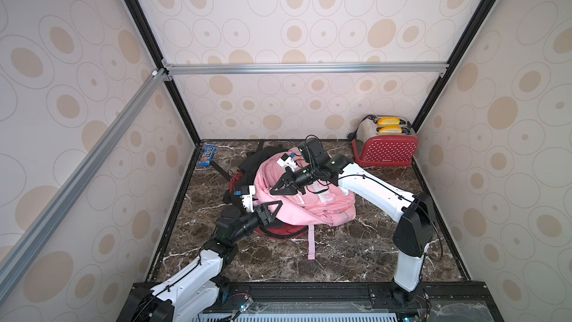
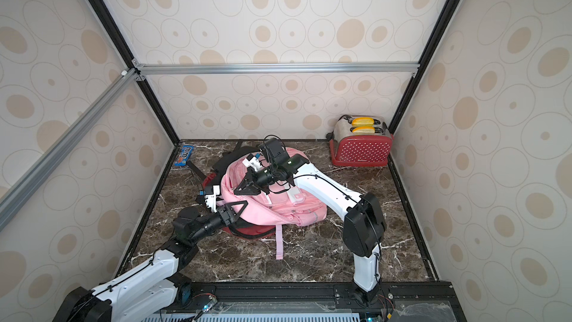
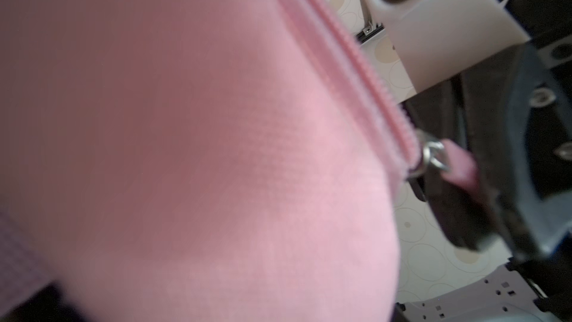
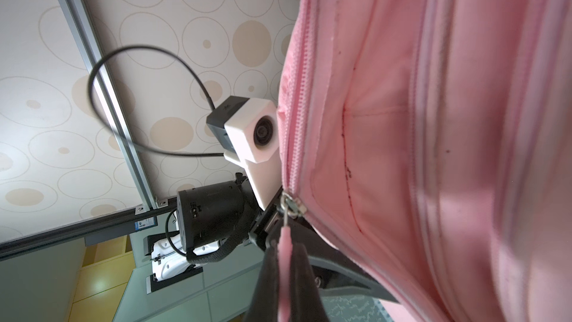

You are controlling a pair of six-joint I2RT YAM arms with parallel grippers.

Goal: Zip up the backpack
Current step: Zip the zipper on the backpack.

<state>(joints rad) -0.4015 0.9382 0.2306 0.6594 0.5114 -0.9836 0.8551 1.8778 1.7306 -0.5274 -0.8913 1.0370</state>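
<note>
Backpack: pink backpack (image 1: 312, 202) lies mid-way across the marble table (image 1: 356, 243), on top of a red bag (image 1: 284, 232).
Zipper: I see the slider (image 4: 289, 205) at the bag's edge, with the pull tab (image 4: 284, 261) hanging from it.
Right gripper: right gripper (image 4: 286, 243) reaches over the bag, its fingers pressed together on the pull tab.
Left gripper: left gripper (image 1: 274, 207) sits against the bag's near-left edge. I cannot tell whether its fingers are spread or pinching fabric.
Surroundings: toaster (image 1: 385, 150) in the far right corner, candy packet (image 1: 206, 155) at the far left edge.
</note>
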